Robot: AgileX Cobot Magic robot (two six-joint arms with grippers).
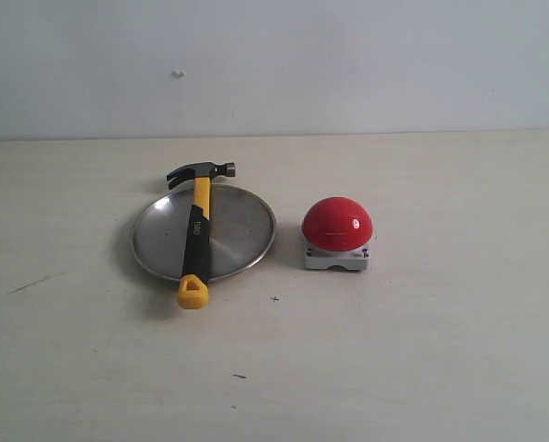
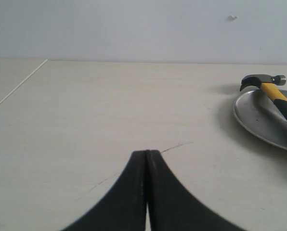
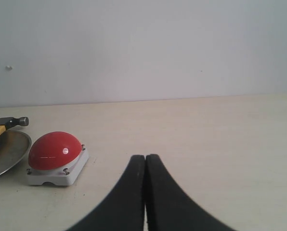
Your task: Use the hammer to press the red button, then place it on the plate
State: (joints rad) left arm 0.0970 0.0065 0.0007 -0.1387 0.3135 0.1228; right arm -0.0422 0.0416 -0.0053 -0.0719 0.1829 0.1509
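Note:
The hammer [image 1: 198, 230] lies across the silver plate [image 1: 242, 230], its dark head past the far rim and its yellow looped end over the near rim on the table. Right of the plate stands the red button [image 1: 337, 224] on its grey-white base. Neither arm shows in the exterior view. My left gripper [image 2: 147, 153] is shut on nothing, well off to the side of the plate [image 2: 259, 118] and hammer [image 2: 273, 91]. My right gripper [image 3: 145, 157] is shut and empty too, off to the side of the red button [image 3: 54, 150]; the plate [image 3: 8, 149] and hammer head [image 3: 11, 122] lie beyond it.
The pale table [image 1: 422, 350] runs back to a plain wall. A thin dark scratch [image 1: 35, 283] marks the table left of the plate, and small specks lie near the front. A table seam [image 2: 18, 85] shows in the left wrist view.

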